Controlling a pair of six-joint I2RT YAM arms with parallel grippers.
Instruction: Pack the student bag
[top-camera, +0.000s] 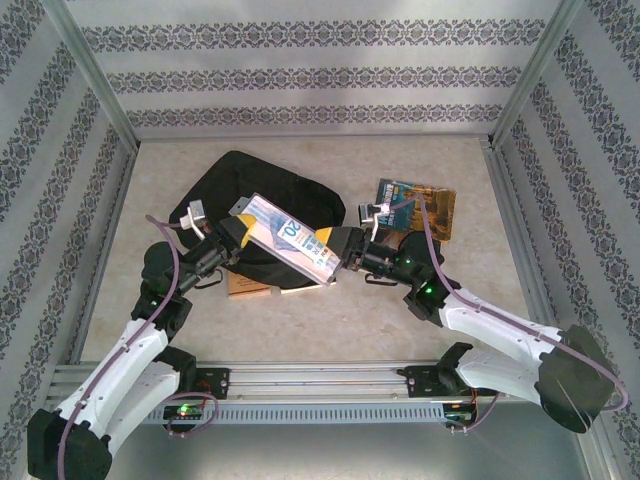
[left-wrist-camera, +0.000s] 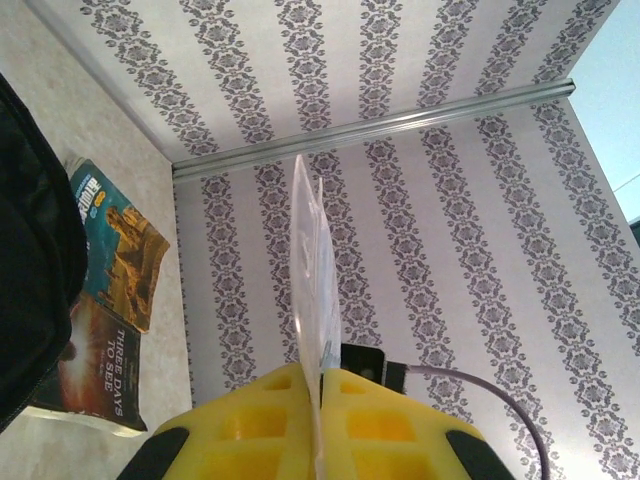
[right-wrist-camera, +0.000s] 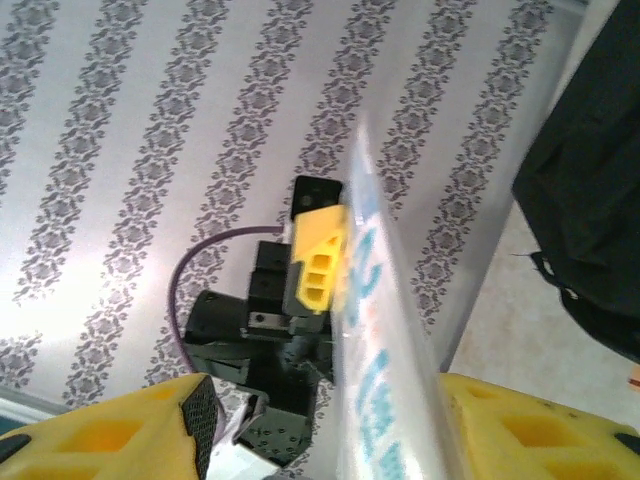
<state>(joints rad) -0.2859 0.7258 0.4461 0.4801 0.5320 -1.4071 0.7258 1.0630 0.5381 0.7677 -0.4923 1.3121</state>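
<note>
The left gripper (left-wrist-camera: 318, 385) pinches the clear pouch (top-camera: 290, 238) tight between its fingers; the right gripper (top-camera: 338, 247) stands open astride the pouch's other end; the student bag (top-camera: 245, 180) lies beneath both.

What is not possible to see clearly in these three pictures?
- Top view: whether the large black fabric backpack is open or zipped; the transparent plastic pouch covers part of it.
- Top view: the flat brown item, partly under the backpack; unidentifiable.
- Right wrist view: the pouch's blue print, blurred.
- Left wrist view: the dark paperback, partly behind the backpack.
</note>
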